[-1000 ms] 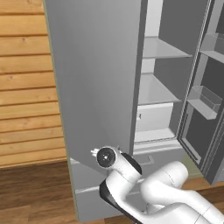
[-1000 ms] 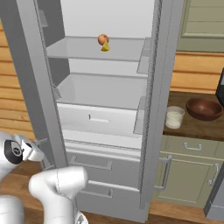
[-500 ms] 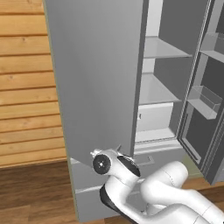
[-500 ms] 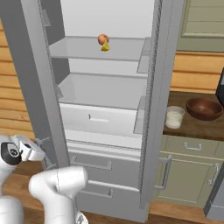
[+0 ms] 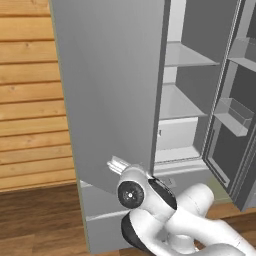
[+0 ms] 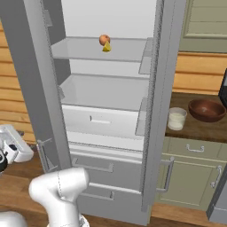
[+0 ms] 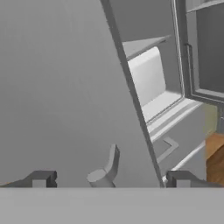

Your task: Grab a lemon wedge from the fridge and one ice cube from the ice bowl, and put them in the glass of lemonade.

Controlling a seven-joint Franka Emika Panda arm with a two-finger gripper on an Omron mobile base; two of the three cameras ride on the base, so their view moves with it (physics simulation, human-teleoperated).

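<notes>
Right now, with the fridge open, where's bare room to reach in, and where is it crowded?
Free: the wide middle shelf above the white drawer. On the upper shelf, both sides are bare; its centre is occupied by the lemon wedge touching an orange fruit. Tightest: the open gripper beside the left door's handle.

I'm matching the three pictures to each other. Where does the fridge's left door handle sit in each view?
Left base view: hidden behind the open door.
Right base view: door handle, low on the door's edge, lower left.
Hand view: bottom centre, between the open gripper's fingertips.
Shared landmark: white drawer.
</notes>
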